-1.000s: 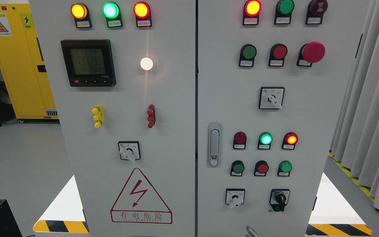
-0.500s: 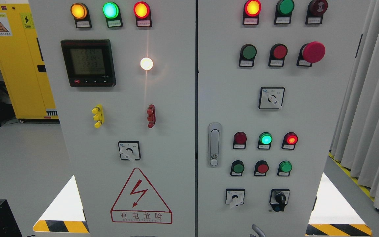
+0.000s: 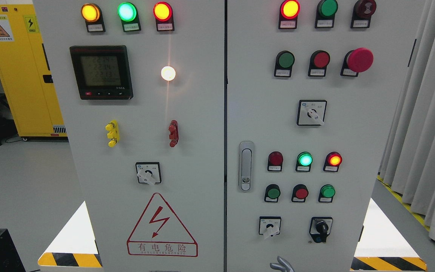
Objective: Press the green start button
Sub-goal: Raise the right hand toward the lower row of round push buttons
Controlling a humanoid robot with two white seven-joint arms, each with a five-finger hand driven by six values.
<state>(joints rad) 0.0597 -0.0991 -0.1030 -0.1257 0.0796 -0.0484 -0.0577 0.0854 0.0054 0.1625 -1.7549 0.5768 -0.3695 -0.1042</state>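
The grey control cabinet (image 3: pixel 353 132) fills the head view, and its right door carries the push buttons. A green button (image 3: pixel 286 59) sits in the upper row, left of a red button (image 3: pixel 321 59) and a red mushroom stop button (image 3: pixel 360 59). Lower down are two more green buttons (image 3: pixel 273 192) (image 3: pixel 327 191) with a red button (image 3: pixel 301 193) between them. My right hand (image 3: pixel 282 265) just pokes up at the bottom edge below that row, with grey fingertips spread, holding nothing and touching nothing. The left arm is out of view.
Rotary switches (image 3: pixel 311 112) (image 3: pixel 269 226) (image 3: pixel 320 227) and a door handle (image 3: pixel 246 166) share the right door. Above the lower buttons, a green lamp (image 3: pixel 305 159) glows. The left door holds a meter (image 3: pixel 101 71) and a warning triangle (image 3: pixel 161 226). Curtains (image 3: pixel 425 124) hang right, and a yellow cabinet (image 3: pixel 17 68) stands left.
My right hand has risen a little at the bottom edge, so more of its fingertips show now. The panel's buttons and switches have not changed.
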